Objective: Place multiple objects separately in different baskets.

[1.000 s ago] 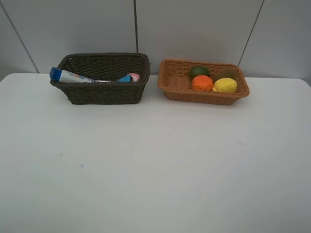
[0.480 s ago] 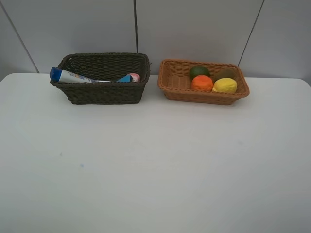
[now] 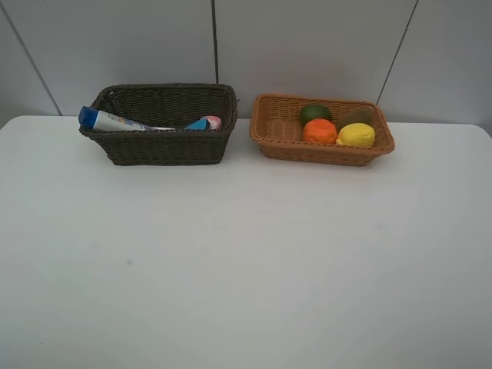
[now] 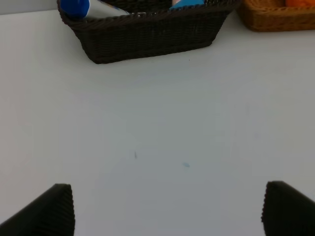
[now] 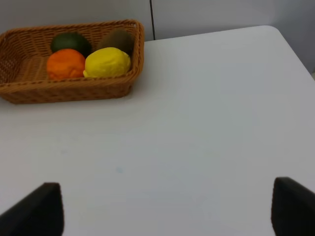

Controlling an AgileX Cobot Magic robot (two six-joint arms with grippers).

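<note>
The left gripper (image 4: 167, 209) hangs with its jaws spread wide and nothing between them; only its two dark fingertips (image 4: 47, 211) show at the near edge of the left wrist view, over bare white table (image 4: 162, 128). Ahead of it, well apart, sits the dark brown basket (image 4: 147, 34), with the blue-capped white bottle (image 4: 83, 7) lying across its rim at the end away from the other basket, cap outward. Beyond that basket's far end, a corner of the light orange-tan basket (image 4: 275, 17) shows.

The right gripper (image 5: 167, 211) is likewise spread wide and empty, its fingertips (image 5: 42, 209) far apart above the table. Ahead of it and off toward the other arm's side, well apart, the light orange-tan basket holds four fruits packed at its outer end: the yellow lemon (image 5: 107, 62) and orange (image 5: 66, 64) on the side nearer the gripper, touching each other, with the green lime (image 5: 71, 42) and brown kiwi (image 5: 117, 39) behind them.

In the high view neither arm appears. The two baskets stand side by side, just apart, at the back of the table near the wall (image 3: 307, 46), and in the dark brown basket (image 3: 165, 146) a small pink bottle (image 3: 211, 122) peeks over the rim at the end nearer the light orange-tan basket (image 3: 323, 151), beside something blue that I cannot make out
</note>
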